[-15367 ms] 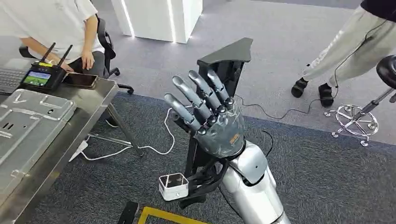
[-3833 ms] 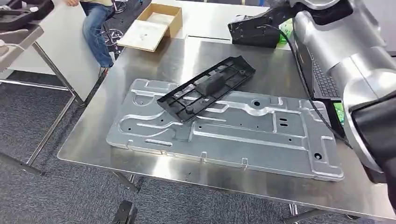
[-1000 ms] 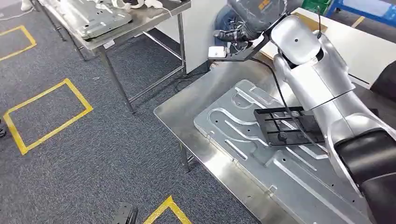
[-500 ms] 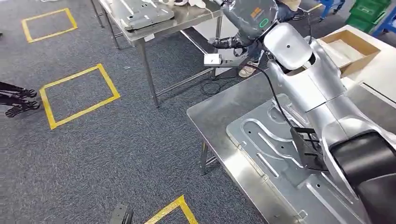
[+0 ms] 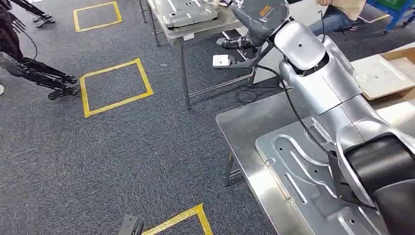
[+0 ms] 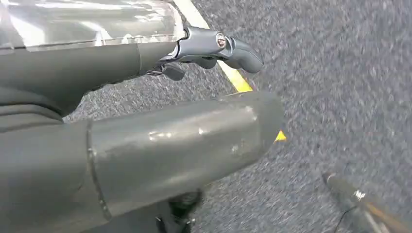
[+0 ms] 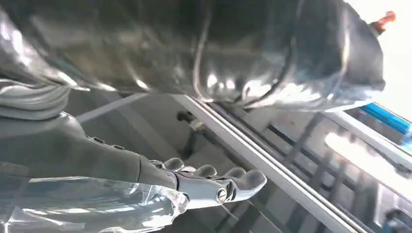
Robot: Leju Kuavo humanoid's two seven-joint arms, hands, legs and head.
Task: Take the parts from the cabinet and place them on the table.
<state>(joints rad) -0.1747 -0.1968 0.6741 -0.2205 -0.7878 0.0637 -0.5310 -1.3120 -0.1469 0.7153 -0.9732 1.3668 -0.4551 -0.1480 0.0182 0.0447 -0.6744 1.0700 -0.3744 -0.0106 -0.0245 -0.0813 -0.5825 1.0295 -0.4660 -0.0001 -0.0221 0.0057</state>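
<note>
The black plastic part lies on the big metal plate (image 5: 298, 171) on the steel table (image 5: 244, 127) at lower right; a dark sliver of the part (image 5: 342, 188) shows behind my right arm. My right arm is raised across the head view, with my right hand (image 5: 259, 17) at the top edge. In the right wrist view the right hand (image 7: 145, 179) has its fingers (image 7: 238, 182) stretched out and holds nothing. My left hand (image 6: 145, 126) hangs over the carpet with its fingers (image 6: 214, 46) apart and nothing in it.
A second steel table (image 5: 195, 27) with another metal plate (image 5: 188, 10) stands at the top. Yellow tape squares (image 5: 115, 85) mark the carpet. A black legged robot (image 5: 44, 73) is at the left. A cardboard box (image 5: 381, 73) and a seated person (image 5: 337, 14) are at the right.
The camera has swung left, so the table and plate have slid to the lower right and the black part has gone behind my arm. Both hands stay without a load.
</note>
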